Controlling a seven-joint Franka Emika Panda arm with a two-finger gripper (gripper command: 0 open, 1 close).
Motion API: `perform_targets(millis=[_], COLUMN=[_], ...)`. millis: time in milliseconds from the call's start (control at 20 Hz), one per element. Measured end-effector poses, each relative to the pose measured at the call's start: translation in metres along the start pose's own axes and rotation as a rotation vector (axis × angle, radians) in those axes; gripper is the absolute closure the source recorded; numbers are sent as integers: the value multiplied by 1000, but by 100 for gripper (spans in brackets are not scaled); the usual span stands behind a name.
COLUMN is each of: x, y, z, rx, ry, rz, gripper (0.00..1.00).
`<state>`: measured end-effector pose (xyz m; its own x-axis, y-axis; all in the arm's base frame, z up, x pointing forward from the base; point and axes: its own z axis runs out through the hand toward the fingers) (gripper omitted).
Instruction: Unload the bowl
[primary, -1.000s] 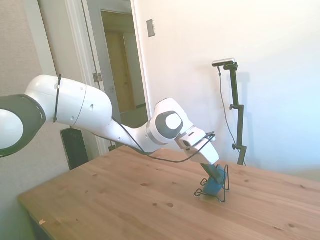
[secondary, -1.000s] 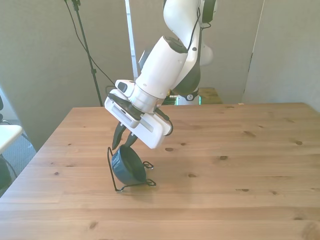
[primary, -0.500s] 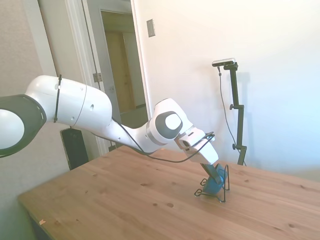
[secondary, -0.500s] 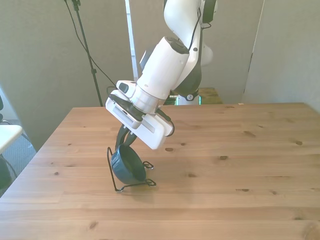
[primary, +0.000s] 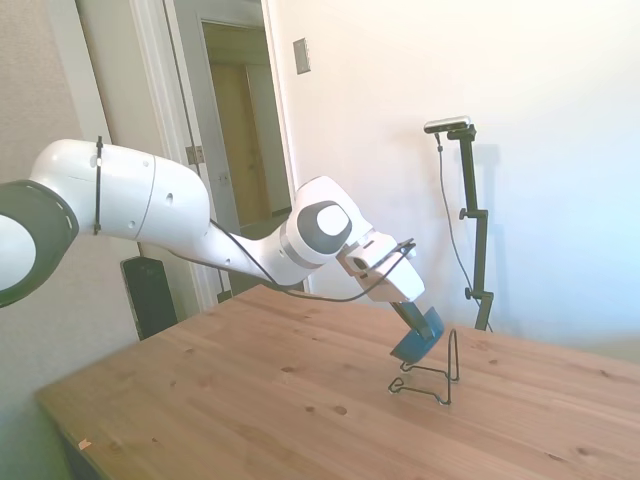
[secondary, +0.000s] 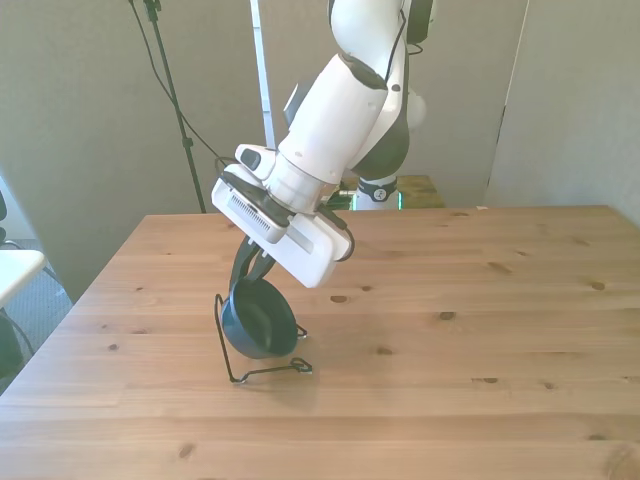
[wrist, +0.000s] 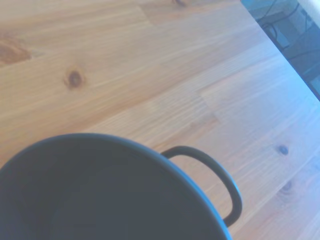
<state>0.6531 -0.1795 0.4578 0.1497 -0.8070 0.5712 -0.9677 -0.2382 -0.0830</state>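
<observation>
The pincer (secondary: 252, 285), clamped on the upper rim of the bowl (secondary: 260, 320), holds the teal dish tilted on edge just above the wire stand (secondary: 262, 368) on the counter (secondary: 480, 330). In the side view the bowl (primary: 416, 337) hangs clear of the stand's base (primary: 420, 387), beside its upright loop (primary: 453, 352), with open air between dish and base wires. The wrist view shows the dark bowl interior (wrist: 100, 195) with the bowl's own loop handle just beyond its rim. The lift out of the stand appears done or nearly so, though the front view cannot confirm that every wire is cleared. Carrying the bowl away from the stand and setting it on the bare wood is judged to be what remains.
</observation>
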Motion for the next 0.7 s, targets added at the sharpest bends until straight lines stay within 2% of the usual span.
perform_targets(millis=[150,300,500,700], x=[-42,-95,-137,-136], y=[-13,-15,-6,3], z=[-24,-35,-45,-48], rx=[76,141,202,267], ry=[-34,-98,-281,-480], rz=[-61,-133,-232,-292], gripper=[100,100,100,100])
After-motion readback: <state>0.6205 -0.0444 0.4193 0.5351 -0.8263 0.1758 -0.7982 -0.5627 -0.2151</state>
